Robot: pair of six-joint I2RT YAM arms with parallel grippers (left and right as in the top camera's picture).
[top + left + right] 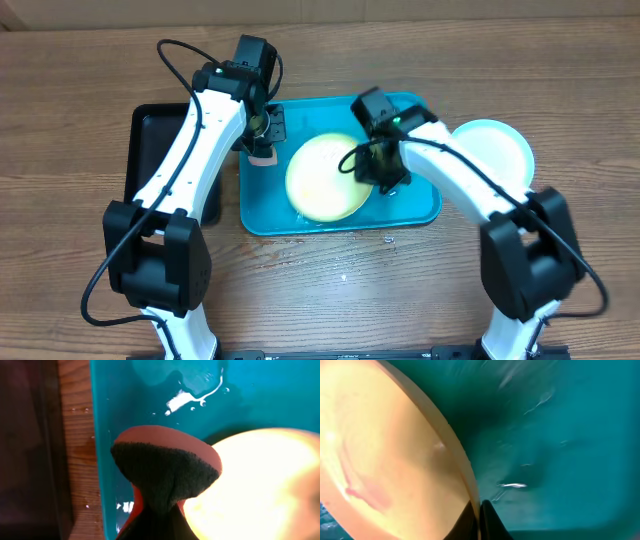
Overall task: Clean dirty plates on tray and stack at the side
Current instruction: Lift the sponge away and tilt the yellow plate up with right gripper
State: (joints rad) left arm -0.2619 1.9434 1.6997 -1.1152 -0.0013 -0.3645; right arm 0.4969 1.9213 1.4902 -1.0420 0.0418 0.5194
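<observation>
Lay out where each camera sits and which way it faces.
Overhead: above the table, facing straight down; both arms, teal tray, yellow-green plate.
Left wrist: on that arm, facing down the left fingers at the sponge they pinch.
Right wrist: on that arm, facing along the right fingers clamping the plate's rim.
Shared: all three show plate and tray.

A yellow-green plate (322, 178), faintly smeared with red, lies in the wet teal tray (262, 208); a pale mint plate (497, 150) sits just right of it.

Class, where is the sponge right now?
Left wrist view: the sponge, pinched by the left gripper, hangs over the left end of the tray, just left of the yellow plate.
</observation>
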